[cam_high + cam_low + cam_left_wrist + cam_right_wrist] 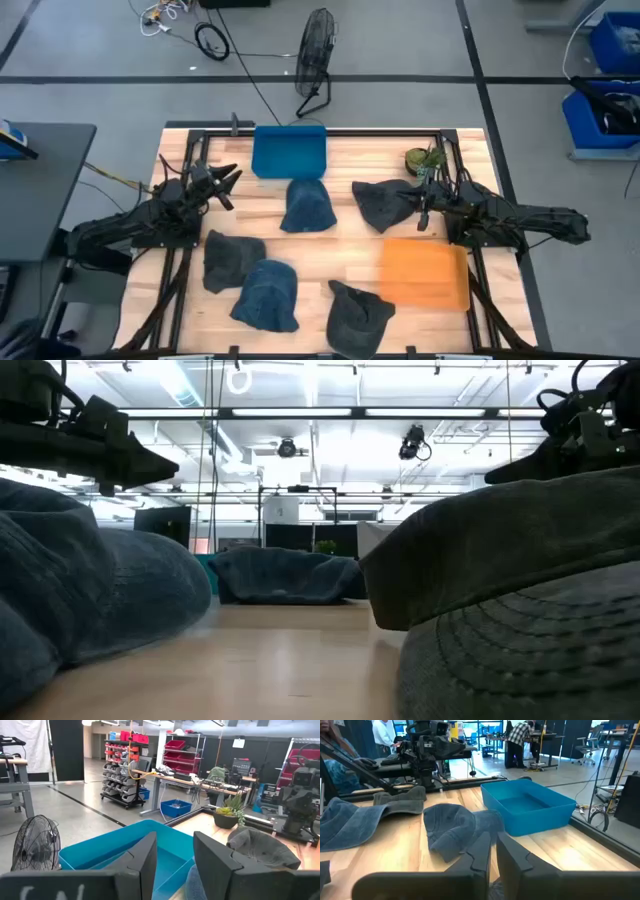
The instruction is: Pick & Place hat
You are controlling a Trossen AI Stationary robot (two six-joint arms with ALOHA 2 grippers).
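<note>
Seen from above, the left gripper [228,186] hovers at the left of the frame, its jaws apart, near the blue plastic bin [289,152] at the upper centre of the pale wooden worktop [345,255]. The right gripper [424,208] sits at centre right, held well above the edge of a dark grey cloth hat [385,203]. A faded blue denim hat [307,206] lies just below the bin. Three more hats lie along the lower part of the worktop, and an orange flat tray [424,272] is at lower right. A black floor fan [315,58] stands on the grey floor beyond the worktop.

At table height, hats fill both sides of the frame under bright ceiling lights.

From the left wrist, the jaws stand apart over the blue bin, with shelving and a potted plant [228,812] behind.

From the right wrist, the jaws are nearly together above dark fabric; people stand in the room beyond.
</note>
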